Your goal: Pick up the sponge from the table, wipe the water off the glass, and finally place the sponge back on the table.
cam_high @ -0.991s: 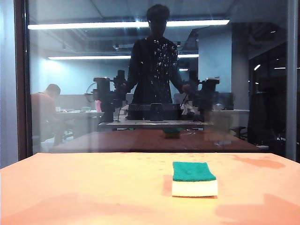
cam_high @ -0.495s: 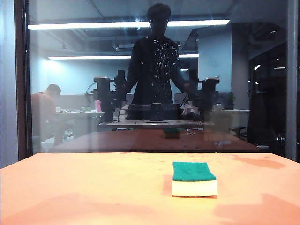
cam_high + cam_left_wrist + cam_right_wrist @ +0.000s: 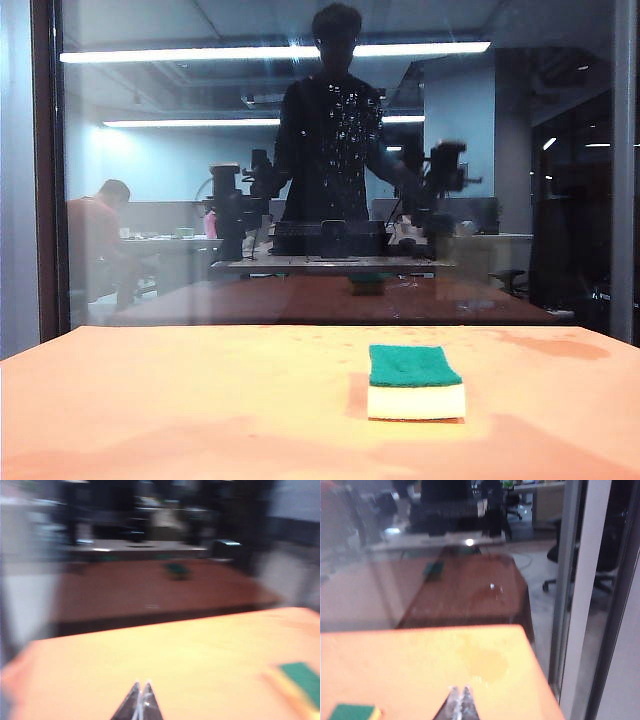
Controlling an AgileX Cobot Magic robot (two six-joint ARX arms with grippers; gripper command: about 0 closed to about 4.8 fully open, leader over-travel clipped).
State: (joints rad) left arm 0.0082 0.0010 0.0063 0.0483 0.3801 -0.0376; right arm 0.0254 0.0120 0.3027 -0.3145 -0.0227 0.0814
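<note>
The sponge (image 3: 415,380), dark green on top of pale foam, lies flat on the orange table (image 3: 200,400), right of the middle. Behind the table stands the glass (image 3: 150,200), with a patch of whitish water (image 3: 345,118) droplets high on it. Neither arm shows directly in the exterior view; I see only their dim reflections in the pane. My left gripper (image 3: 141,685) is shut and empty above bare table, with the sponge (image 3: 301,681) off to its side. My right gripper (image 3: 460,689) is shut and empty too, near the table's corner, with the sponge (image 3: 353,712) at the picture's edge.
A dark frame edge (image 3: 45,170) bounds the pane on the left and a pale post (image 3: 575,605) stands past the table's right edge (image 3: 540,665). The pane mirrors a small green block (image 3: 366,284), a standing person and office desks. A darker stain (image 3: 487,662) marks the table ahead of my right gripper.
In the pane, the right arm's reflection has risen and the left one has turned. The shadows along the table's front have shifted. The sponge has not moved.
</note>
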